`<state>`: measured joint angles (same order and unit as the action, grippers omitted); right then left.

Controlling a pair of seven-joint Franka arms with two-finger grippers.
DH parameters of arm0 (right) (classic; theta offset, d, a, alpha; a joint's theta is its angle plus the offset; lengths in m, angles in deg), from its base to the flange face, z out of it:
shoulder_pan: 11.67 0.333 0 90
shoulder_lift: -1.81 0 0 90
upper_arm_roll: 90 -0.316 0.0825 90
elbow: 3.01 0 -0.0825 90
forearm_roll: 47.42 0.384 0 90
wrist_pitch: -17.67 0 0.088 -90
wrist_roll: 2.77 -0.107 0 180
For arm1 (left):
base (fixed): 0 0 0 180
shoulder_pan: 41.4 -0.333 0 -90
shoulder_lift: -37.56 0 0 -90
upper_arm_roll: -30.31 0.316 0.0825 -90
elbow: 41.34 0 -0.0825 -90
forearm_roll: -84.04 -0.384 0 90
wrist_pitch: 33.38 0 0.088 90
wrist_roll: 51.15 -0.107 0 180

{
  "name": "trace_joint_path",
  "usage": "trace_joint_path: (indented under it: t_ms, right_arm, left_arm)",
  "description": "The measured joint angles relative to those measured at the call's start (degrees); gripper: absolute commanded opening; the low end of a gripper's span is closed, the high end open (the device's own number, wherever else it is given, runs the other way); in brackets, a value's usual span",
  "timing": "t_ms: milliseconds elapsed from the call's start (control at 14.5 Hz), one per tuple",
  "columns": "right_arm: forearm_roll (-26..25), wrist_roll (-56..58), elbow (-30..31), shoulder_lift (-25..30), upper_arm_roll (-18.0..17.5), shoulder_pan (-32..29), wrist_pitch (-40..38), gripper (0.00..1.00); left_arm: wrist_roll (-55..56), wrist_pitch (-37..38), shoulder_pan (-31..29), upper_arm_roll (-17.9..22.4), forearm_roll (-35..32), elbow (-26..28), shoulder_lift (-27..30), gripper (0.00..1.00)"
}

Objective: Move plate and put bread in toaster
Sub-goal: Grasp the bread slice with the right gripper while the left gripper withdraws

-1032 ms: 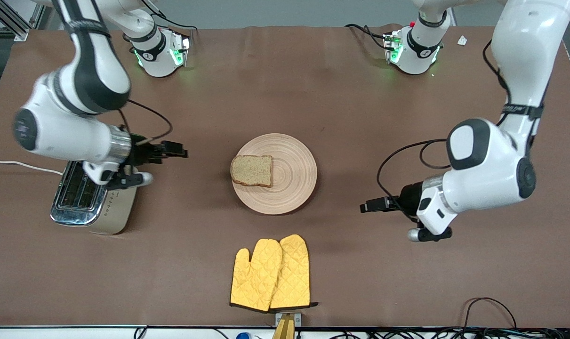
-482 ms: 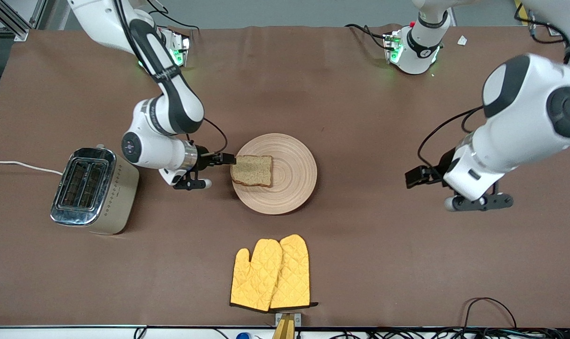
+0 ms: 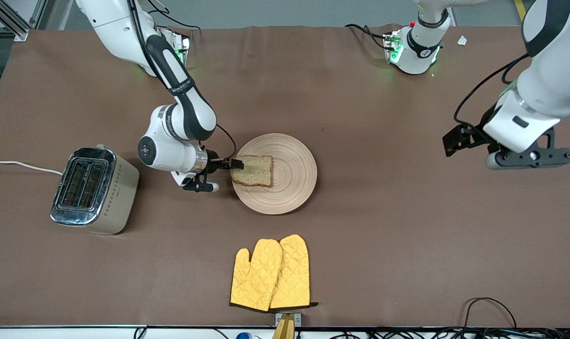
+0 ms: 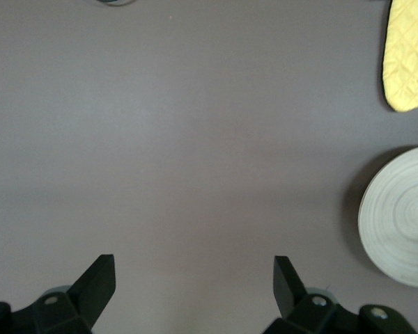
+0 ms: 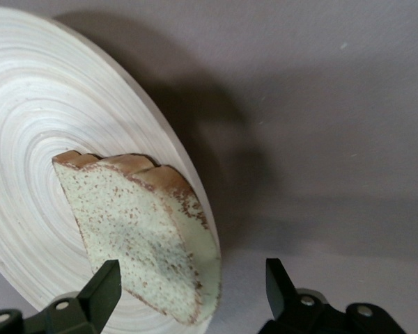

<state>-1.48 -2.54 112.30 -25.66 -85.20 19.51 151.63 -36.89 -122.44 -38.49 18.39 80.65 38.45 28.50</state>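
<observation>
The bread (image 3: 254, 170) lies flat on the plate (image 3: 294, 179), on the side toward the toaster (image 3: 94, 190). My right gripper (image 3: 237, 163) is low at the plate's rim, at the bread's edge. In the right wrist view the bread (image 5: 143, 229) lies between the open fingers of the right gripper (image 5: 191, 289), on the plate (image 5: 28, 104); the jaws stand wide apart, not closed on it. My left gripper (image 3: 454, 141) is open and empty, up over bare table toward the left arm's end. In the left wrist view, the left gripper (image 4: 193, 282) sees the plate (image 4: 397, 216) farther off.
A pair of yellow oven mitts (image 3: 270, 273) lies nearer the front camera than the plate; one shows in the left wrist view (image 4: 407, 56). The toaster's white cord (image 3: 21, 165) runs off the table's edge at the right arm's end.
My right gripper has come from above the toaster to the plate and edged around the bread's edge. My left arm has risen and drawn back toward its end of the table.
</observation>
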Motion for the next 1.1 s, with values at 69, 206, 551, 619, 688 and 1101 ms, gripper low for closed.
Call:
trace_joint_path:
  t_ms: [69,206,551,619,688,1101]
  right_arm:
    - [0.24,-0.01,0.00,-0.24,0.00,0.31,0.14,0.76]
    - [0.32,-0.10,0.00,-0.28,0.08,0.39,0.14,0.69]
    - [0.40,-0.11,-0.03,-0.23,0.69,0.34,-0.23,0.60]
    - [0.40,-0.11,-0.06,-0.17,0.83,0.33,-0.39,0.57]
    - [0.41,-0.10,-0.09,-0.10,0.94,0.32,-0.44,0.54]
    - [0.48,-0.10,-0.14,-0.02,1.21,0.08,-0.55,0.47]
  left_arm:
    - [-1.41,0.62,1.19,1.71,0.60,0.25,1.01,1.00]
    - [-4.43,1.11,2.01,3.38,1.24,1.20,2.92,1.00]
    - [-8.10,1.52,2.03,5.38,1.26,2.59,6.06,1.00]
    - [-8.43,1.71,2.02,5.68,1.26,2.68,6.43,1.00]
    - [-8.63,1.79,2.02,5.94,1.26,2.79,6.72,1.00]
    - [-9.51,1.83,1.99,6.29,1.26,2.92,6.86,1.00]
